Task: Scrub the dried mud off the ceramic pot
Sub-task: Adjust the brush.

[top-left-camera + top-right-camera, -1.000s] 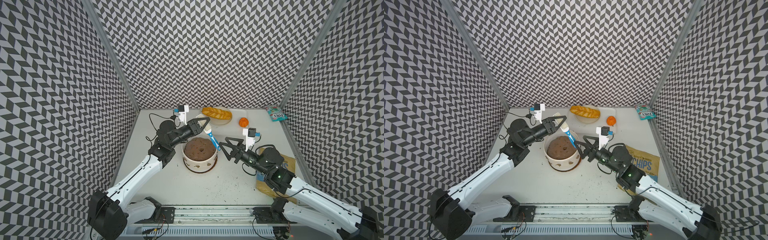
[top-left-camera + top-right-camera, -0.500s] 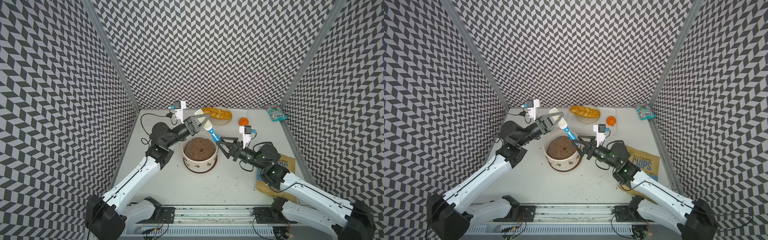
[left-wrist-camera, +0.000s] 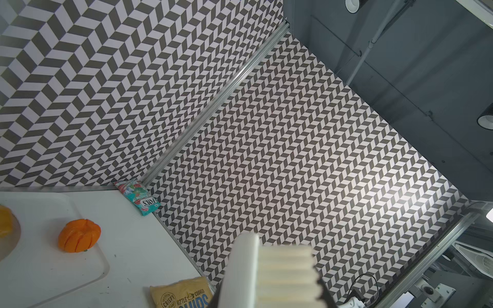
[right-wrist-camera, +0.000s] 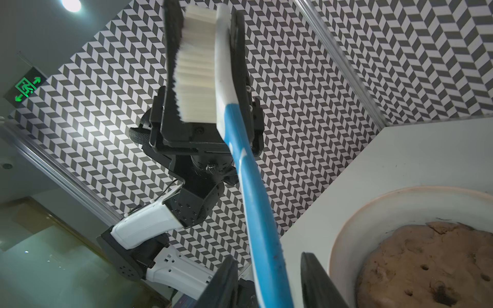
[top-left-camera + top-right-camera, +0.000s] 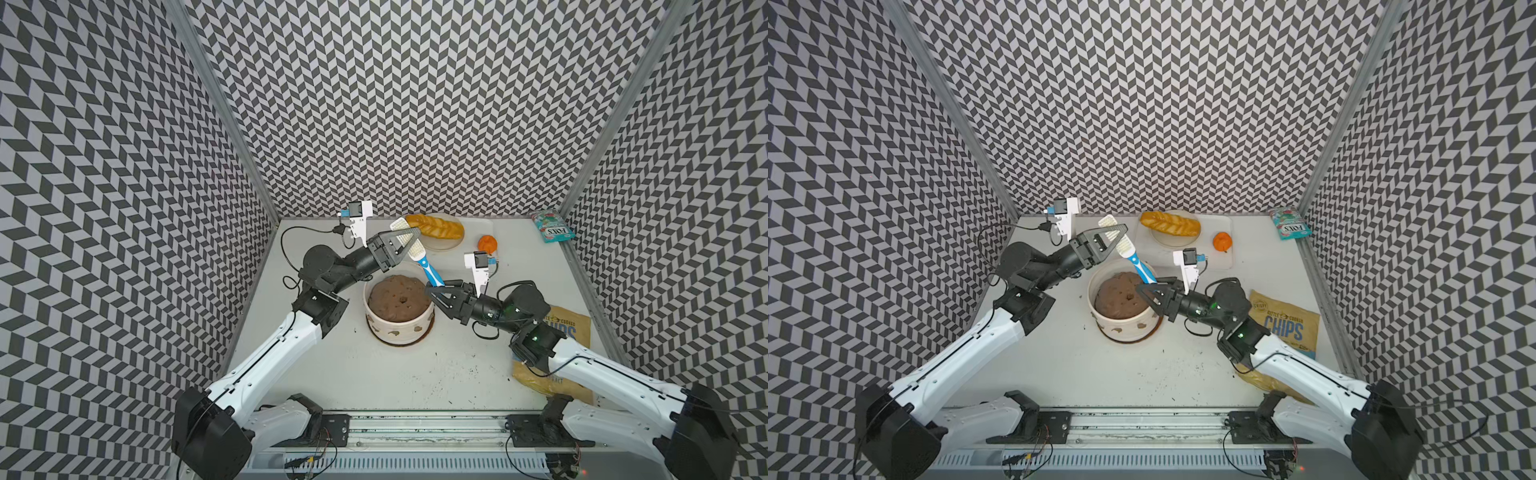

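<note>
Pot [image 5: 386, 323]: white, ribbed, filled with soil [image 5: 399, 297], stood on a brown saucer [image 5: 399, 341] on the table [image 5: 415, 374] between the arms, brown mud [image 5: 395, 333] patches dotting its near wall. Brush [image 5: 424, 264]: raised beside the pot's far rim, bristle head pinched in the left gripper [image 5: 405, 243], blue handle sloping down into the right gripper [image 5: 434, 291], whose jaws stood spread either side of it, gaps showing in the right wrist view. Bread [image 5: 436, 226] on a plate [image 5: 440, 246], orange [image 5: 487, 243], sweets packet [image 5: 552, 226] and chips bag [image 5: 575, 328] lay further off.
</note>
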Controlling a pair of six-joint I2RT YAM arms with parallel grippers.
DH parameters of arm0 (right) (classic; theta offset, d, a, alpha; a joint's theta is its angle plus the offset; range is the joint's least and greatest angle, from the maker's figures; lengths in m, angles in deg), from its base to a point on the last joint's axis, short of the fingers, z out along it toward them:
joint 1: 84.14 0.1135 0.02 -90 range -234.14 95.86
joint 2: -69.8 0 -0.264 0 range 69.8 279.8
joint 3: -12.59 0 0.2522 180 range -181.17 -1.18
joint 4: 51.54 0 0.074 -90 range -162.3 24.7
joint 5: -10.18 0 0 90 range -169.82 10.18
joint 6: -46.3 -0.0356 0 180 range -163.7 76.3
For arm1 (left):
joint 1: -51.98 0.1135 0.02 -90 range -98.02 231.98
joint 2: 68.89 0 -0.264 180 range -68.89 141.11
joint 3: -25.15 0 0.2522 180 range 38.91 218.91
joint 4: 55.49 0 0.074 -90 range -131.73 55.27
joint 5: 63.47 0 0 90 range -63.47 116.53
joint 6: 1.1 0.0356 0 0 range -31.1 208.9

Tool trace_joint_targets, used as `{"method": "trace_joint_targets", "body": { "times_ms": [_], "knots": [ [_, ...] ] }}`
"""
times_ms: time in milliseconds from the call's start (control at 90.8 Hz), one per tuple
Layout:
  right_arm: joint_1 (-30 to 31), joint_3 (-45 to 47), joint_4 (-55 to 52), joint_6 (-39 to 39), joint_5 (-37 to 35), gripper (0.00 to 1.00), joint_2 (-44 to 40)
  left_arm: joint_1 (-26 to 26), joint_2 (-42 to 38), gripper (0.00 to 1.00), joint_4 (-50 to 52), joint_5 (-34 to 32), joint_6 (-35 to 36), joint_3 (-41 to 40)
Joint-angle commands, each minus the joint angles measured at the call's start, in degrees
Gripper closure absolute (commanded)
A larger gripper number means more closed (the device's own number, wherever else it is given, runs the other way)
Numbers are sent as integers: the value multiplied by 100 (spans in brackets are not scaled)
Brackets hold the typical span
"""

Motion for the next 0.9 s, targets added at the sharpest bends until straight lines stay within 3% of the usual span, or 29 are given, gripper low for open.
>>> {"method": "trace_joint_targets", "body": {
  "times_ms": [0, 132, 242, 386, 474, 672, 760, 892],
  "knots": [
    [-44, -161, 549, -8, 136, 60, 12, -29, 18, 71, -434, 242, -48, 113],
    [-115, -163, 633, 29, 189, 62, -5, -26, 67, 71, -457, 413, -43, 114],
    [-161, -182, 692, 23, 264, 69, 17, -48, 121, 71, -471, 524, -53, 134],
    [-189, -189, 752, 40, 365, 83, 11, -70, 135, 68, -449, 535, -9, 134],
    [-200, -219, 673, 135, 365, 98, -22, -72, 142, 63, -414, 525, 11, 125],
    [-213, -396, -201, 911, -47, 100, -171, -62, 94, 26, 62, 420, 297, 266],
    [-218, -606, -1074, 1717, -702, 100, -275, -54, 55, 17, 637, 252, 567, 401],
    [-216, -901, -2039, 3092, -1675, 100, -340, -10, 26, 13, 1709, -268, 867, 579]
  ]
}}
